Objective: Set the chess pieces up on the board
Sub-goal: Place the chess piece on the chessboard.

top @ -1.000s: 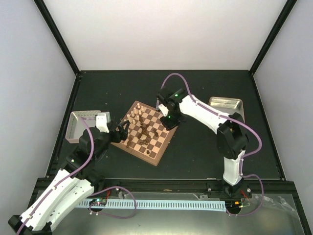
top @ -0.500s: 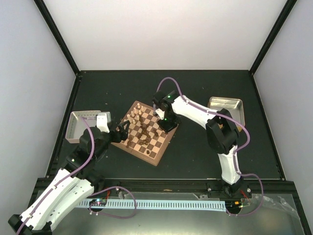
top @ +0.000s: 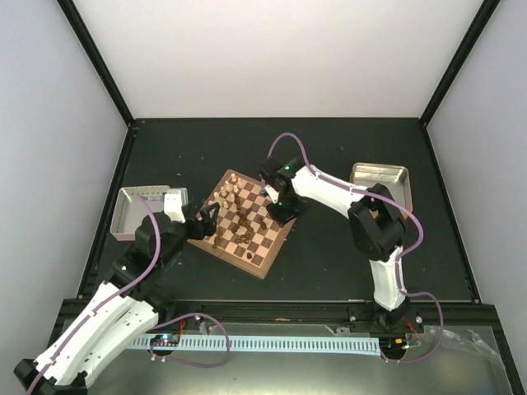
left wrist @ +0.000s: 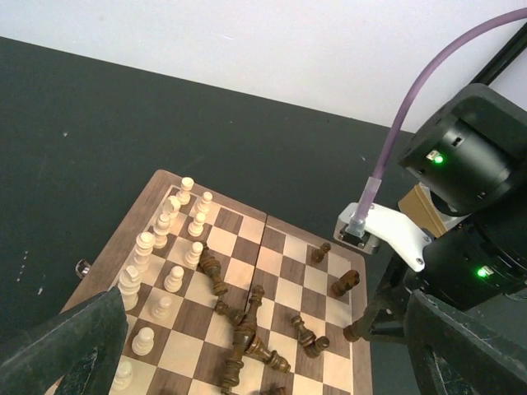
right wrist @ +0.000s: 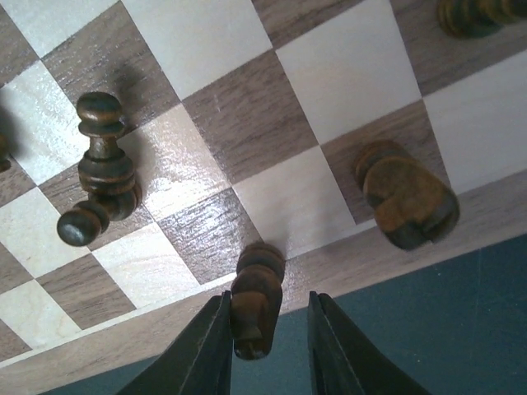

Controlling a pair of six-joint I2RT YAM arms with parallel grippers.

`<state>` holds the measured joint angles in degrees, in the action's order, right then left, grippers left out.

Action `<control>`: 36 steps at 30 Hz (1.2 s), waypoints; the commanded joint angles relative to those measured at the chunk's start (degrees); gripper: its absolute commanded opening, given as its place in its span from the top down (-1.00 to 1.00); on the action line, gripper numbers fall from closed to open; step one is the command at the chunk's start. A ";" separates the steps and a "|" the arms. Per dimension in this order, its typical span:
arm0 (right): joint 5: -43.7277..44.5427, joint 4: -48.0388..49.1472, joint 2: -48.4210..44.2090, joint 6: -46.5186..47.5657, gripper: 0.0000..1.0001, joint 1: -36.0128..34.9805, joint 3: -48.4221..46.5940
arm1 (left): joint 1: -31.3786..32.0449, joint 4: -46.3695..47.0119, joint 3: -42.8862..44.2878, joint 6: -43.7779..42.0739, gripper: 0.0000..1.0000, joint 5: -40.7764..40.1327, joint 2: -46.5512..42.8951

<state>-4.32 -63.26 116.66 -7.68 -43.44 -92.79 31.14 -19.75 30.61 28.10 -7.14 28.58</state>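
Two grippers over the board: right gripper brackets a dark pawn at the board's edge, jaws parted so it stands; left gripper hovers open.

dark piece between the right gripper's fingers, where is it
Right wrist view: the dark piece stands at the board's edge, where squares meet the border, between the right gripper's open fingers, a knight-like piece on its right.

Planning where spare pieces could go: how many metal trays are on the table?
2: the left tray sits left of the board; the right tray lies to the board's right, partly hidden. No third shows.
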 commanded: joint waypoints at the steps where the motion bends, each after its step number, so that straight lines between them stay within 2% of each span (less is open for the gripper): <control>1: 2.38 6.83 -5.06 -4.32 0.44 -0.41 4.00 | -0.39 0.45 1.32 0.48 -0.88 1.64 0.22; 7: 1.14 12.12 -7.87 -6.35 0.56 -0.57 8.10 | -0.44 0.87 1.55 0.70 -0.87 2.27 0.99; 14: 0.73 13.16 -6.95 -5.90 0.57 -0.76 8.85 | -0.39 1.27 1.60 1.08 -0.87 2.67 1.33; 18: 0.91 13.52 -6.70 -6.15 0.66 -0.99 9.36 | -0.41 1.13 1.56 1.41 -0.87 2.99 1.33; 24: 1.53 13.81 -7.56 -5.94 0.93 -1.85 10.78 | -0.38 1.18 1.64 1.57 -0.87 3.24 1.31; 36: -2.35 12.52 -11.98 -6.22 0.95 -7.72 11.82 | -0.39 1.34 1.47 2.33 -0.87 3.96 1.50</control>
<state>-5.23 -50.13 107.39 -13.63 -48.84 -81.56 31.14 -19.59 30.61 29.80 -4.23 29.76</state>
